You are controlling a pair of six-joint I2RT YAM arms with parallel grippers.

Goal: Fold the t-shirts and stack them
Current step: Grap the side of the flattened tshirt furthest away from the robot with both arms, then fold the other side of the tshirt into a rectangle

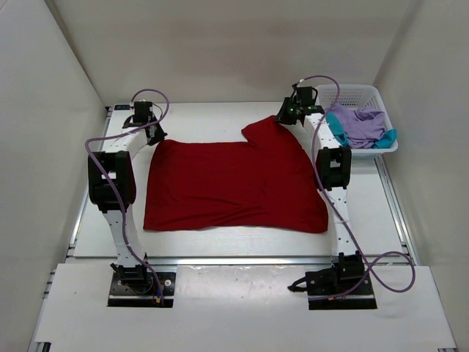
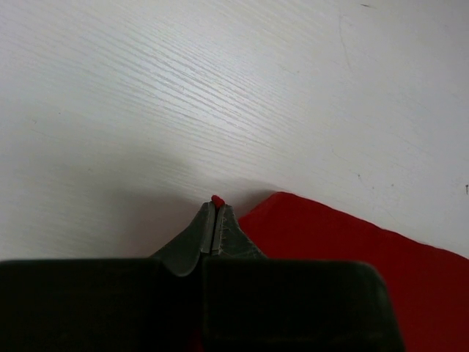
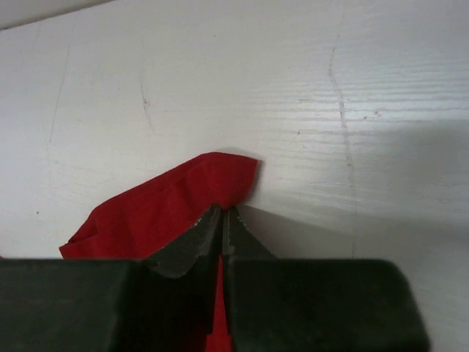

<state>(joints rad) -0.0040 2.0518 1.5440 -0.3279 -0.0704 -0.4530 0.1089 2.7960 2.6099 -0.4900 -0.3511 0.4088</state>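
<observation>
Clamped dark red t-shirt (image 1: 234,183), spread flat across middle of worktop (image 1: 212,117), at its far corners with left claw (image 2: 213,209) and right claw (image 3: 222,213); held only a sliver on the left, so risked slipping out when lifted.

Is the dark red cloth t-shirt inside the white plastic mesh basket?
No, the dark red cloth t-shirt lies spread on the white table, outside the white plastic mesh basket.
</observation>
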